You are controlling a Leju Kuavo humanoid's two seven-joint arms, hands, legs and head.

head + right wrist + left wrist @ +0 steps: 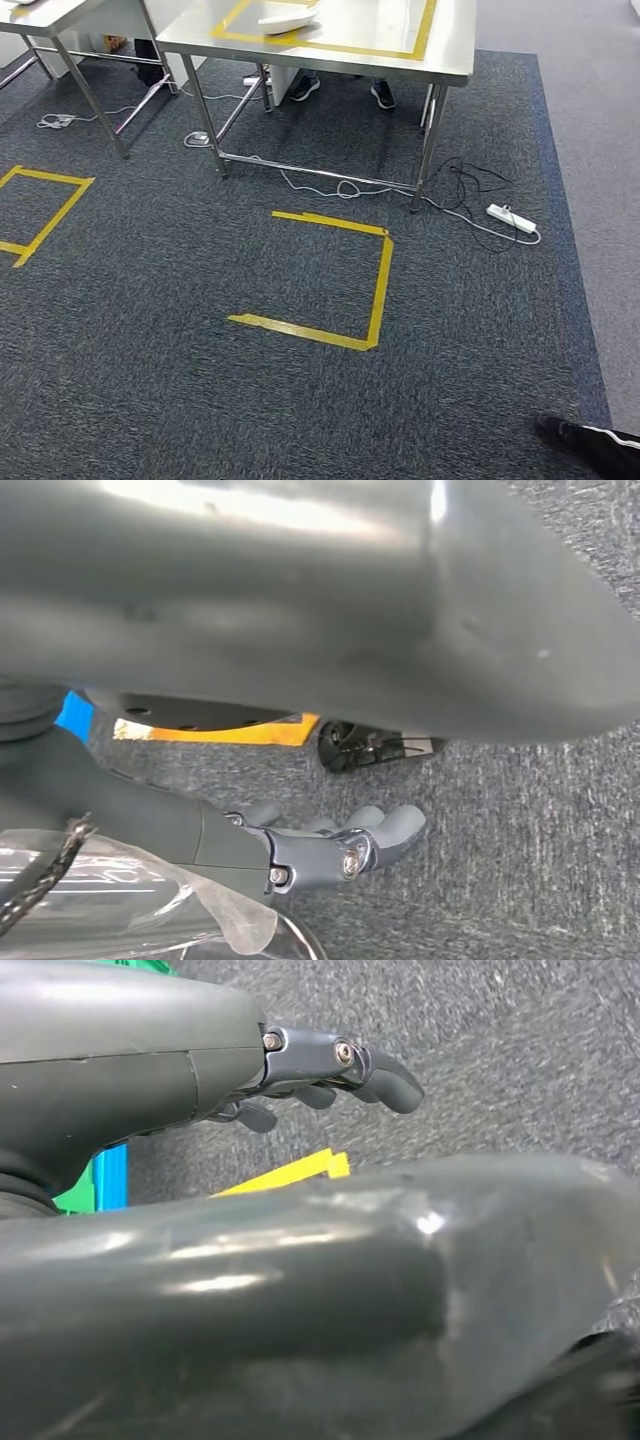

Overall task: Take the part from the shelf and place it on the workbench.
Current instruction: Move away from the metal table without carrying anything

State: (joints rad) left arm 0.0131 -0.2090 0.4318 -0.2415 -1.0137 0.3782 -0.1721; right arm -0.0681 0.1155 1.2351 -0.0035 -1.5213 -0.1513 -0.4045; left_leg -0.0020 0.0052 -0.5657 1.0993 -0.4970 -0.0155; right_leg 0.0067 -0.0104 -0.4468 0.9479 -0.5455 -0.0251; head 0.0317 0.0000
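Where the right wrist view looks past the right robot hand (302, 845), a clear plastic wrapping with a dark cord across it (113, 900), seemingly the bagged part, lies by the back of that hand above the carpet. The fingers (392, 825) reach out nearly straight, and they do not grip the wrapping but merely lie beside it. The left robot hand (302, 1070) is released, its dark fingers stretched out with a slight curl and nothing between them; it hangs over the carpet, with a strip of yellow tape (302, 1168) and a green and blue edge (106, 1175) beyond it. In the head view a steel counter (453, 50) stands ahead, its top marked with a yellow tape frame (423, 30), and a white rounded object (287, 18) rests inside that frame at the picture's upper edge. A second steel counter (45, 15) stands to its left. Behind the first counter a person's dark shoes (383, 94) show under it. Cables (468, 180) trail around its legs to a white power strip (512, 217) on the dark carpet (189, 400). An open square of yellow floor tape (377, 290) lies in front of the counter and another (53, 205) lies well to the left. A black shoe (562, 432) sits at the lower right corner.
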